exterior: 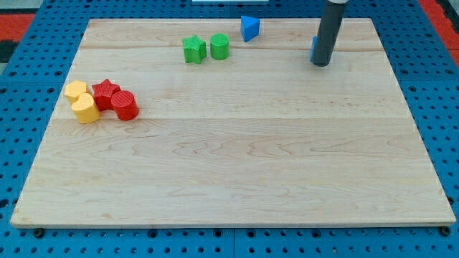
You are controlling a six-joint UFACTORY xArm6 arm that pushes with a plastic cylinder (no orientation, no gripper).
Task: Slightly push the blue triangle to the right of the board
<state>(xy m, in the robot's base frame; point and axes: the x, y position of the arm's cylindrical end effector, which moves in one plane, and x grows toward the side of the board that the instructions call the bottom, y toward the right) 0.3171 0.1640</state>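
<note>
A pale wooden board [237, 165] of glued planks, its grain running from the view's left to the view's right, fills most of the frame. It lies on a blue perforated desk [21, 143] whose regular rows of small dark holes show along the left, right and bottom edges. At the view's top left corner a red perforated surface [18, 18] borders the blue, and a similar red patch [441, 14] sits at the top right corner. The light is even and soft, throwing only faint shadows on the wood.
</note>
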